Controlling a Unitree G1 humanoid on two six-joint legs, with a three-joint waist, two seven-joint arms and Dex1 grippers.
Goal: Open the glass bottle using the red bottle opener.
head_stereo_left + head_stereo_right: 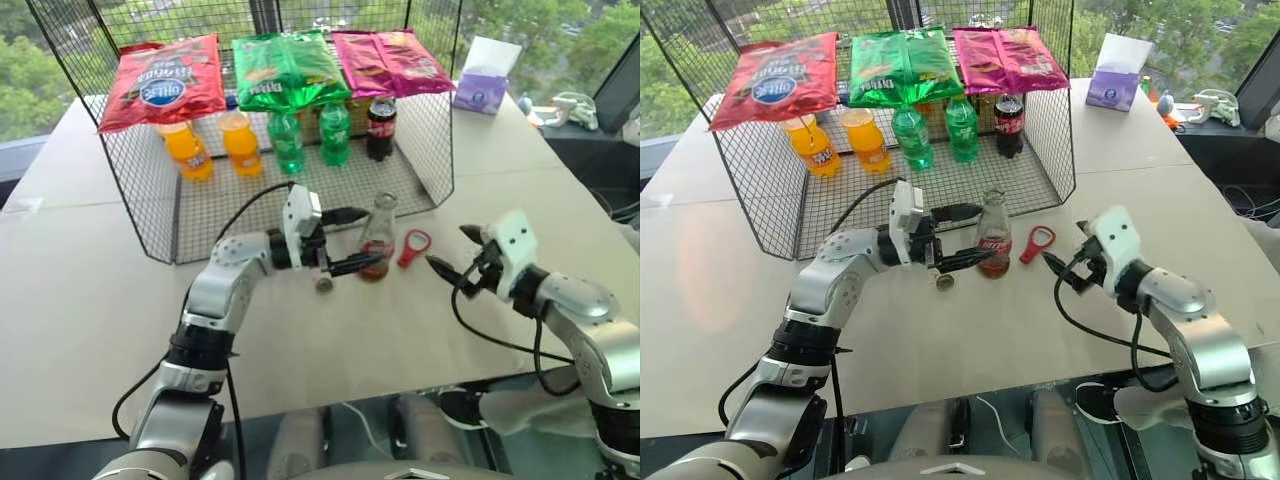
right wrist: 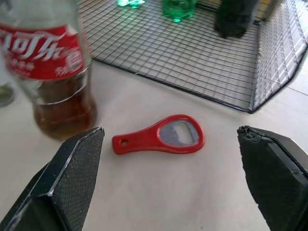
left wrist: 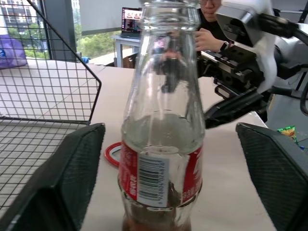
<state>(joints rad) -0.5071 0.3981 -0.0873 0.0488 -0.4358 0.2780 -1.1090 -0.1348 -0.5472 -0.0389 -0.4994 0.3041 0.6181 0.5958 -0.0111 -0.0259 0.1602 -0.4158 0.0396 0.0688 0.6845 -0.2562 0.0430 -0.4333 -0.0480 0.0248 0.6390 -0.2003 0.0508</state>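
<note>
The glass bottle (image 1: 377, 236) stands upright on the pale table, red label around it and dark cola at its base. My left gripper (image 1: 353, 241) reaches in from the left. Its fingers (image 3: 57, 183) stand open on either side of the bottle (image 3: 161, 144), with gaps between both pads and the glass. The red bottle opener (image 1: 413, 247) lies flat on the table just right of the bottle. My right gripper (image 1: 452, 250) hovers open and empty right of the red bottle opener (image 2: 161, 137), pointing at it. A small round cap (image 1: 324, 284) lies on the table left of the bottle.
Behind the bottle stands a wire cage (image 1: 140, 200) holding orange, green and dark soda bottles, with snack bags (image 1: 285, 70) on top. A tissue box (image 1: 482, 90) sits at the back right. A person (image 3: 208, 29) sits beyond the table. The table's front edge (image 1: 400, 395) is near.
</note>
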